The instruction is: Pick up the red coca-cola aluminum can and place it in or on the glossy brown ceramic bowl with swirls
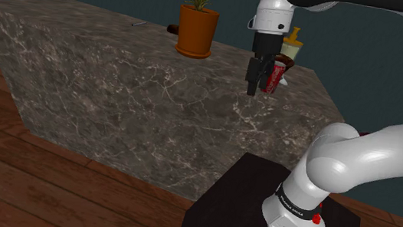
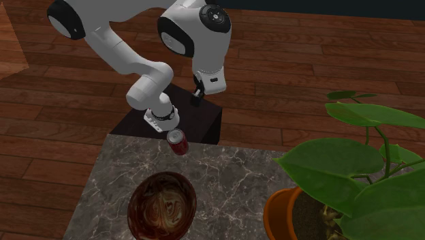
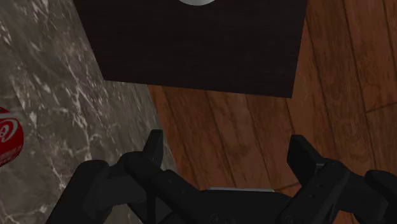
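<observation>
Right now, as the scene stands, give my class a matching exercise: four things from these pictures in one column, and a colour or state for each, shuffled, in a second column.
Column one
1. can
2. bowl
3. plant pot
4. hand

Column two
A. black, open, holding nothing
B. red, standing on the counter near its edge by the stand
C. orange, with green leaves above it
D. glossy brown, with swirls inside

Right pairs: 1-B, 2-D, 3-C, 4-A.
</observation>
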{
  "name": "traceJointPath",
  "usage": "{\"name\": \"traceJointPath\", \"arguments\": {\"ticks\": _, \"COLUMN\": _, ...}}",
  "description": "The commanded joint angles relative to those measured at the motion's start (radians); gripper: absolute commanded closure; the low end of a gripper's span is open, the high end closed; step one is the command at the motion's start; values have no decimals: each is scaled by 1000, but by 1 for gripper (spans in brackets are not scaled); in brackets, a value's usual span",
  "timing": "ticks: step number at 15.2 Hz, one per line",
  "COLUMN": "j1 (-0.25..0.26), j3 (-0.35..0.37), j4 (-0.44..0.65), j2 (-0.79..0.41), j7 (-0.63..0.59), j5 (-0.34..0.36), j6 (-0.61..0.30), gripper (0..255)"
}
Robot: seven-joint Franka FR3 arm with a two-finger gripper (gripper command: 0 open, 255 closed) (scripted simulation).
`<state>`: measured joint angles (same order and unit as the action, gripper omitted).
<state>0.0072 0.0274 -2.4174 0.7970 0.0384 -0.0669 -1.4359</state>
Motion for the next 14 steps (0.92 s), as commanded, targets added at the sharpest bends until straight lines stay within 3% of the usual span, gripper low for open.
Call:
{"name": "traceJointPath", "arguments": {"ticks": 1, "j1": 0, "j3": 0, "j4": 0, "j2": 0, "j7": 0, "j5": 0, "j6": 0, "gripper": 0}}
{"name": "traceJointPath", "arguments": {"ticks": 14, "j1": -97, "j3": -259, "j4": 138, "j2": -50, "j7": 277, "j5": 225, "j6": -72, "gripper": 0}}
